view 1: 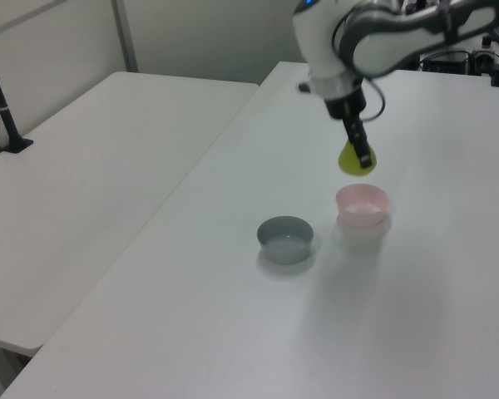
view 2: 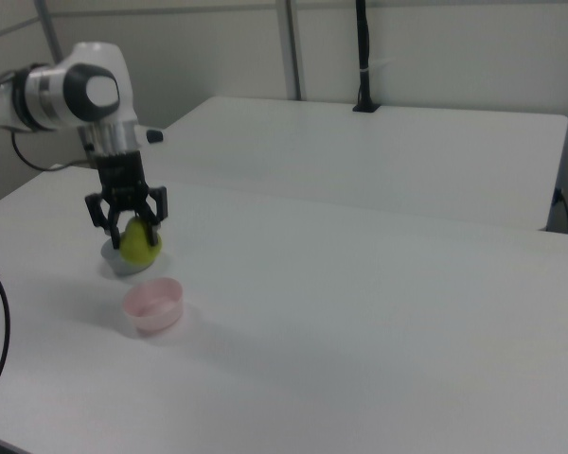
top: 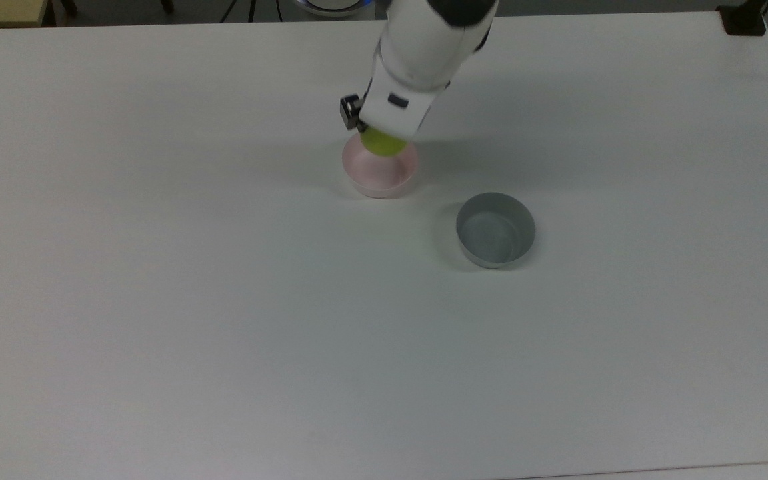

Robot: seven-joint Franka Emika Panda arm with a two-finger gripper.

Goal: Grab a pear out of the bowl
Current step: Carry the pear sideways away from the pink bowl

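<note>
The gripper (view 2: pixel 133 230) is pinching the pear (view 2: pixel 139 242) in the air above the pink bowl (view 2: pixel 154 305), so the pick is already done.

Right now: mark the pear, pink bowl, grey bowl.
pear (view 1: pixel 356 161), left view, its lower rounded body.
pink bowl (top: pixel 380 177), top view, bare inner floor.
grey bowl (top: pixel 495 234), top view, inner floor.

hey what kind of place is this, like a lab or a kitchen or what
Most likely a robotics lab or test room, not a kitchen: a robot arm's gripper holds a pear over bare white tables, beside a pole clamped to a table edge.
</note>
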